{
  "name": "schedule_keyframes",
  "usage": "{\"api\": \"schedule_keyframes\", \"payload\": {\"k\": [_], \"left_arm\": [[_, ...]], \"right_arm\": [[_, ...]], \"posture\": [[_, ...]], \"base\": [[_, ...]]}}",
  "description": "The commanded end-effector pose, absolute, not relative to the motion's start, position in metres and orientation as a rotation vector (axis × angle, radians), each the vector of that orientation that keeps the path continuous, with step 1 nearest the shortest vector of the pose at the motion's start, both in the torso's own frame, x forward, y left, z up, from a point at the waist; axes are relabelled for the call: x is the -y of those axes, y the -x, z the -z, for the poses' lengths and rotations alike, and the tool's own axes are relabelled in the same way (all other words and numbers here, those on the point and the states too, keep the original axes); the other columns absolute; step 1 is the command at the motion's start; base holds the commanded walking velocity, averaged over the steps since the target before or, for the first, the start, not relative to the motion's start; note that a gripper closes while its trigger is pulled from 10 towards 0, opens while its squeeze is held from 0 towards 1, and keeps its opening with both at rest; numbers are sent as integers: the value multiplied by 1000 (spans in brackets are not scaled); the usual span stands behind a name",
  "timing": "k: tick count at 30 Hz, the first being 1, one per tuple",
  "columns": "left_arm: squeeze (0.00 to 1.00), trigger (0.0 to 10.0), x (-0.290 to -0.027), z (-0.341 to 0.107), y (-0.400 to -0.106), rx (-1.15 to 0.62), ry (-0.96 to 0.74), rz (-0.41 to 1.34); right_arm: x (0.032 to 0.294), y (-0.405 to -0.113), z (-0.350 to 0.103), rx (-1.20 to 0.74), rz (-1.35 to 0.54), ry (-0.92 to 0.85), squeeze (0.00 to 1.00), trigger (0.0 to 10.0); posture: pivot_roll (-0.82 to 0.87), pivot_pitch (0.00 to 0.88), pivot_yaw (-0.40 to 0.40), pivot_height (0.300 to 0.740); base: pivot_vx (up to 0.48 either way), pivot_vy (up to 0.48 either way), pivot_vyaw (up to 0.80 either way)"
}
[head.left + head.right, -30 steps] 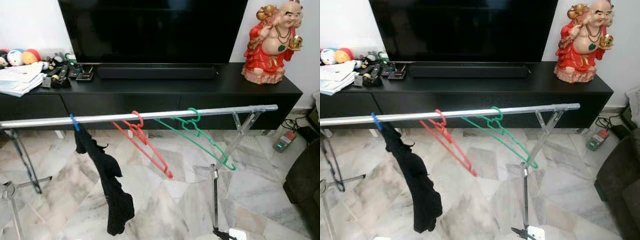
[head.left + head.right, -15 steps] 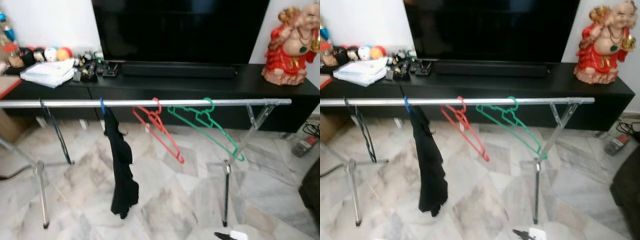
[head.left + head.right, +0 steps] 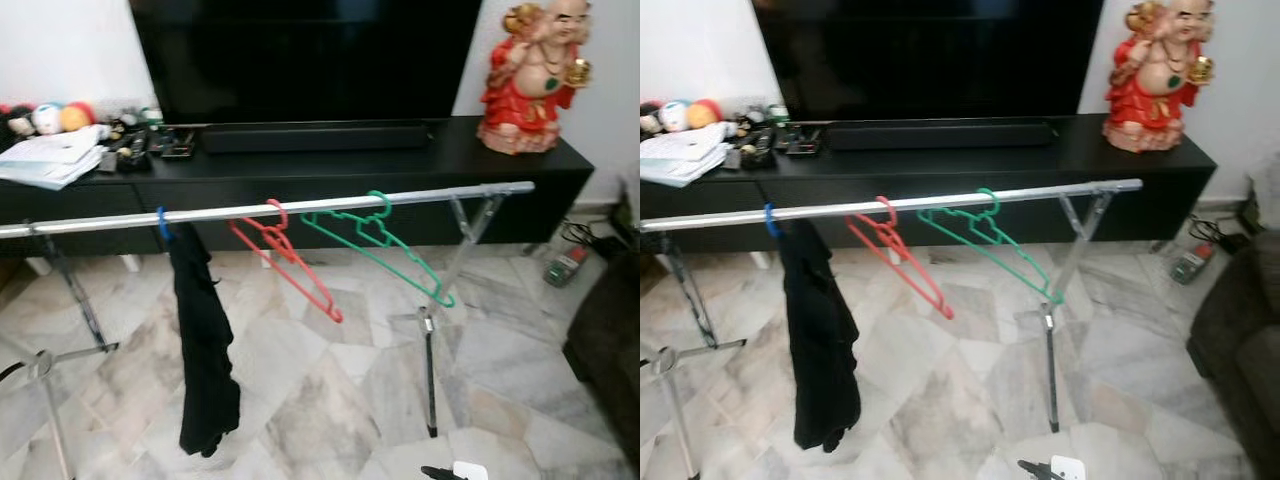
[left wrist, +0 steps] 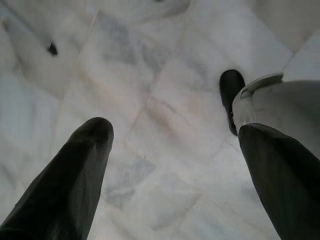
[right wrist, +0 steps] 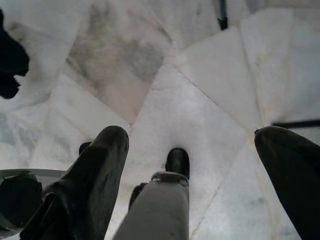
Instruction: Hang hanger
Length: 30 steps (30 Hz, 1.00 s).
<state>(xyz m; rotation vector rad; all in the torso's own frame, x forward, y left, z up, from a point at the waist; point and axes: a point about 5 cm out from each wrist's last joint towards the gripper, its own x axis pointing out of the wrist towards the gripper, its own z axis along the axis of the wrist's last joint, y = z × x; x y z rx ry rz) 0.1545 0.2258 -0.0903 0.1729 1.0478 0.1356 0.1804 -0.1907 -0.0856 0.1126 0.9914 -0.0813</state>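
A silver rail (image 3: 300, 207) runs left to right in front of the black TV cabinet (image 3: 330, 165). On it hang a red hanger (image 3: 285, 262) and, just to its right, a green hanger (image 3: 385, 247); a black garment (image 3: 205, 350) droops further left. Both arms hang idle over the marble floor (image 4: 165, 125), left end effector (image 4: 175, 135) and right end effector (image 5: 192, 137) spread wide, holding nothing.

Big black TV (image 3: 305, 55) on a long black bench (image 3: 330, 170), red statue (image 3: 530, 80) at its right end, papers (image 3: 50, 160) and toys (image 3: 45, 117) at the left.
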Motion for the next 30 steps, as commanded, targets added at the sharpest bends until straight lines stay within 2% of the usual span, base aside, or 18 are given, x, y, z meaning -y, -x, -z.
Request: {"api": "schedule_keyframes", "payload": {"k": [1,23,24,28,30], "left_arm": [[0,10000,-226,92,-149,-1067,-175,-137],[0,10000,-231,97,-135,-1099,-153,-173],[0,10000,-230,97,-135,-1103,-116,-203],[0,10000,-228,96,-139,-1102,-156,-168],[0,10000,-225,95,-143,-1091,-170,-150]], "right_arm": [[192,-173,89,-1022,88,-114,0,10000],[196,-169,91,-1053,68,-98,0,10000],[193,-169,91,-1053,64,-98,0,10000],[190,-170,91,-1053,61,-103,0,10000],[187,-171,91,-1052,58,-107,0,10000]], "posture": [[-24,66,23,740],[-27,81,12,740],[-27,81,13,740],[-27,80,13,740],[-27,80,13,740]], "base": [[0,-326,-769],[0,0,-767],[0,480,-769],[0,480,-764],[0,0,-766]]}}
